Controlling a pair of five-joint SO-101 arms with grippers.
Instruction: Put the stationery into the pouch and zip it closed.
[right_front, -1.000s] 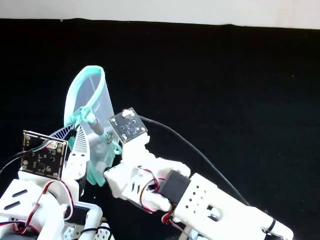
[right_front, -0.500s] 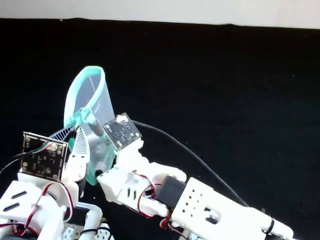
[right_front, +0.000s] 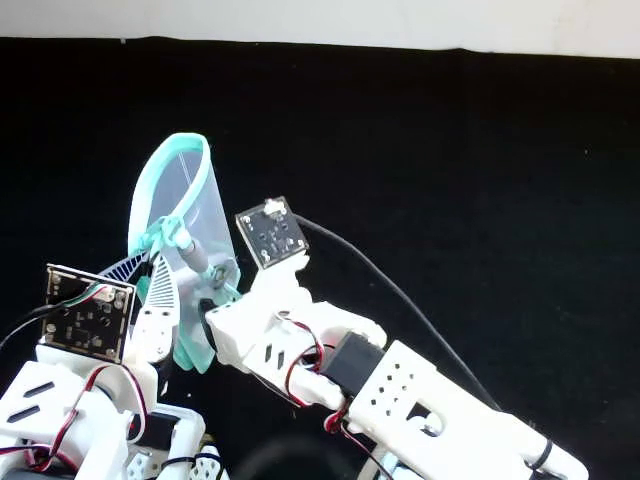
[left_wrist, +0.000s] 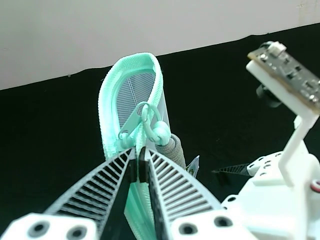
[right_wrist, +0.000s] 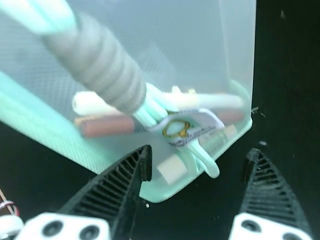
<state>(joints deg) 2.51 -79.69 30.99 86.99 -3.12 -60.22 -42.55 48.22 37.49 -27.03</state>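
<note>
The desk (right_front: 480, 150) is a plain black surface that ends at a pale strip (right_front: 400, 20) along its 12 o'clock edge. Toward 9 o'clock a mint mesh pouch (right_front: 195, 200) stands on end. Whether its lower edge touches the desk cannot be told.

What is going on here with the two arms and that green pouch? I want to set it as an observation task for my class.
The left gripper is shut on the edge of the mint-green pouch and holds it upright. The right gripper is open around the pouch's lower corner. Stationery shows through the pouch wall. A cord strap with a grey grip hangs from the pouch. The pouch's mouth gapes open, so the zipping is not yet done.
</note>
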